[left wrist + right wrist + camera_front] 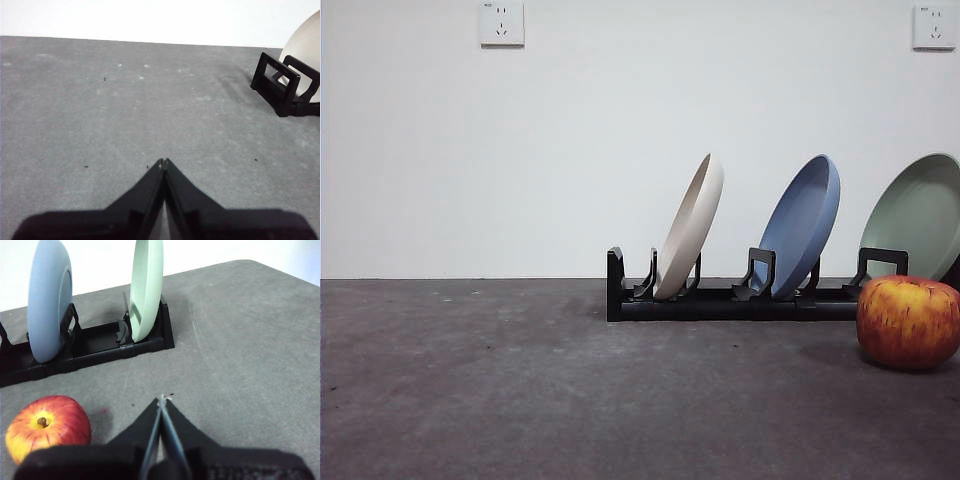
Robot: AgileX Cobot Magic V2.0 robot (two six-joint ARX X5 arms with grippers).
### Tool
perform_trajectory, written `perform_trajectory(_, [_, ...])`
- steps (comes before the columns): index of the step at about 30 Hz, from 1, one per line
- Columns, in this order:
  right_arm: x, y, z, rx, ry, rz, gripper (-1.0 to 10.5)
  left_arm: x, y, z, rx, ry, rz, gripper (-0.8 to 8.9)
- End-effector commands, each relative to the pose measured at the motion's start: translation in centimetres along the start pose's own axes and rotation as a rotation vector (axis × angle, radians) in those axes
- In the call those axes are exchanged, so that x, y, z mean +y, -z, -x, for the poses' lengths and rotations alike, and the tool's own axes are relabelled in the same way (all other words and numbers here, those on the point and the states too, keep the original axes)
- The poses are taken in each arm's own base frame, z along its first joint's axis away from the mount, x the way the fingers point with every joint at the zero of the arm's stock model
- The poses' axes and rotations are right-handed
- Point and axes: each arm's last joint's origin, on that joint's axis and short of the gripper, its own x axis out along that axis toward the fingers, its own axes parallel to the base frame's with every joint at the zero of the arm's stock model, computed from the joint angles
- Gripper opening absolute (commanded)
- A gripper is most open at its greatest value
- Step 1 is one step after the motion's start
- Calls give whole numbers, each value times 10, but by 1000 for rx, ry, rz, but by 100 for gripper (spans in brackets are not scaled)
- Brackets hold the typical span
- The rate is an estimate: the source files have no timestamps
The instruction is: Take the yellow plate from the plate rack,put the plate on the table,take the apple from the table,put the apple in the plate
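Note:
The cream "yellow" plate (692,226) stands tilted in the first slot of the black plate rack (720,300); its edge (306,42) and the rack's end (282,87) also show in the left wrist view. The red-yellow apple (908,322) sits on the dark grey table (500,380) in front of the rack's right part; it also shows in the right wrist view (47,426). My left gripper (163,162) is shut and empty above bare table, well away from the rack. My right gripper (163,400) is shut and empty beside the apple. Neither arm shows in the front view.
A blue plate (803,225) (49,300) and a pale green plate (918,215) (146,287) stand in the rack's other slots (95,347). A white wall with two sockets (501,23) stands behind the table. The table's rounded far corner (250,262) shows in the right wrist view.

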Motion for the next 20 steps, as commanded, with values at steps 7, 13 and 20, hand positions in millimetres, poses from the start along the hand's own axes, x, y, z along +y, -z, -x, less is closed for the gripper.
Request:
perform_trajectory(7, [1, 1, -1, 4, -26, -12, -8, 0, 1, 0, 4, 25, 17, -6])
perform_trajectory(13, [4, -13, 5, -19, -86, -63, -11, -4, -14, 4, 0, 114, 64, -6])
perform_trajectory(20, [9, -46, 16, -22, -132, -75, -12, -11, -47, 11, 38, 213, 69, -6])
